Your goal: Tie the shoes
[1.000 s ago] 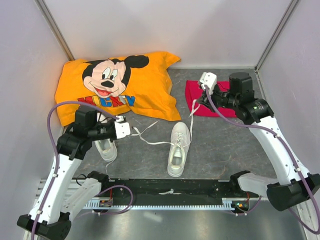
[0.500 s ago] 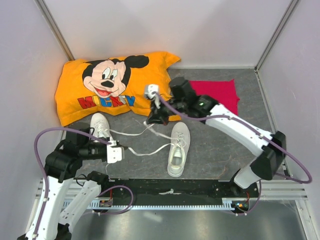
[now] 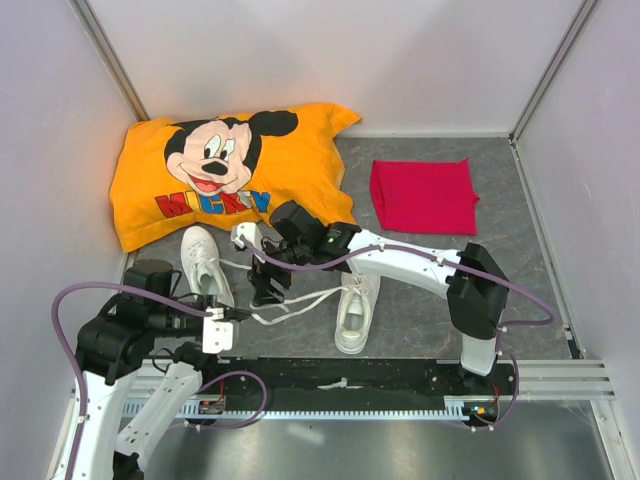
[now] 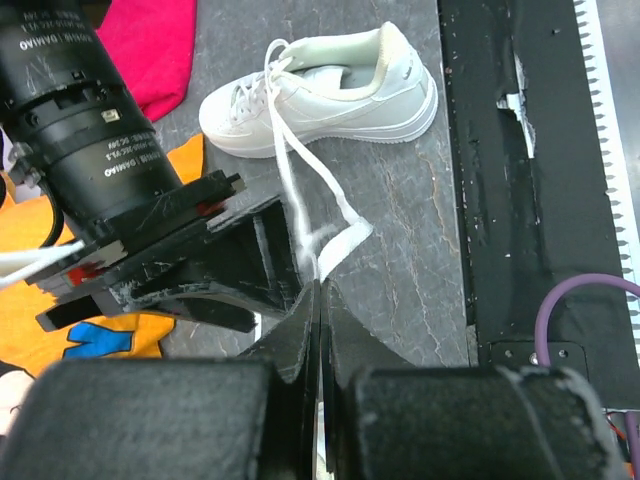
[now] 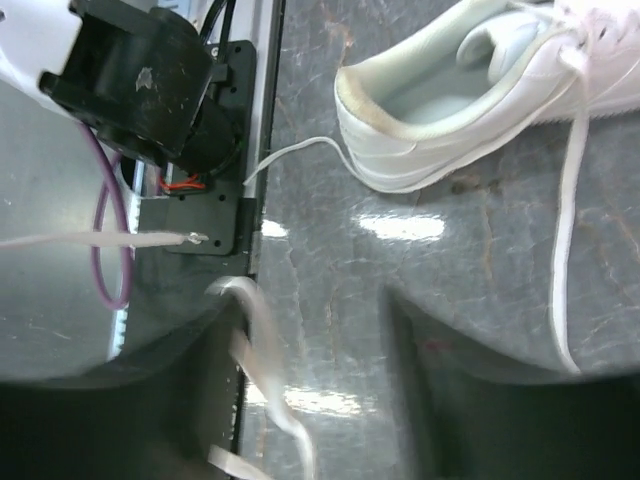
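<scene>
Across the whole floor of the cell runs a grey stone-pattern table top (image 3: 430, 290). At back left lies a big orange cartoon-mouse pillow (image 3: 285, 195).

White right arm (image 3: 410, 262): reaches low from its base far over to the left and crosses over the toe of the centre shoe, wrist bent down.

White left arm (image 3: 105, 345): folded tight near its base, forearm level and pointing right.

A flat square red cloth (image 3: 423, 195) lies at back right, well apart from both arms.

The shoes: one small white low-top sneaker (image 3: 203, 262) sits just in front of the pillow, toe away from the arms. The other white sneaker (image 3: 356, 308) is at centre, heel next to the black rail (image 3: 400, 375).

A thin white lace (image 4: 298, 190) runs from the centre sneaker to the left gripper (image 4: 318, 298), which is clenched on it, fingers pressed together.

The right gripper (image 3: 266, 288) hangs between the two sneakers, just beyond the left gripper. Its jaws are apart and released, with a blurred loose lace end (image 5: 262, 350) beside one finger.
</scene>
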Action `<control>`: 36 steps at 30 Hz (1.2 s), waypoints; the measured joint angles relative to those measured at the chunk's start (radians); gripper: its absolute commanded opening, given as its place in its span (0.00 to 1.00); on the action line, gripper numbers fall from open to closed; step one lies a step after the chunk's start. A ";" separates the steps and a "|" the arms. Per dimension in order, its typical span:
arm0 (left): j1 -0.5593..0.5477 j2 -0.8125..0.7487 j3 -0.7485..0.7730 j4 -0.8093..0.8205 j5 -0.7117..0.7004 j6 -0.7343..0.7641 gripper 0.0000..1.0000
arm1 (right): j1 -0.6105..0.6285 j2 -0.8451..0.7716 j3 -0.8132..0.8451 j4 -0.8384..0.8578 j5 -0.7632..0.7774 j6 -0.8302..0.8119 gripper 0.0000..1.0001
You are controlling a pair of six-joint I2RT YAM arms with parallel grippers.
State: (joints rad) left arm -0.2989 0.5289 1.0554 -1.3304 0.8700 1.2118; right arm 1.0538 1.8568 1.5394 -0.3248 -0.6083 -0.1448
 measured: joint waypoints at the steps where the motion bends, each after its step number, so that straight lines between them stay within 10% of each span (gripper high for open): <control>1: 0.000 0.000 0.000 -0.004 0.003 0.005 0.02 | 0.000 0.003 0.000 -0.001 -0.001 0.009 0.84; 11: -0.002 0.102 -0.006 0.005 0.060 0.012 0.01 | -0.160 -0.049 0.027 -0.087 -0.036 0.009 0.95; 21: -0.016 0.390 0.103 0.109 0.108 0.014 0.01 | -0.295 -0.253 0.004 -0.187 -0.055 -0.054 0.78; 28: -0.041 0.418 0.135 0.373 0.099 -0.232 0.01 | -0.357 -0.267 -0.040 -0.231 -0.051 -0.062 0.71; 36: -0.126 0.818 0.261 0.737 -0.059 -0.567 0.02 | -0.555 -0.504 -0.285 -0.310 -0.023 -0.095 0.69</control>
State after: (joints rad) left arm -0.4248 1.3464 1.3159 -0.5934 0.8108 0.6445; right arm 0.4992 1.3533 1.2545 -0.6346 -0.6312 -0.2398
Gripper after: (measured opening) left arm 0.022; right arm 0.699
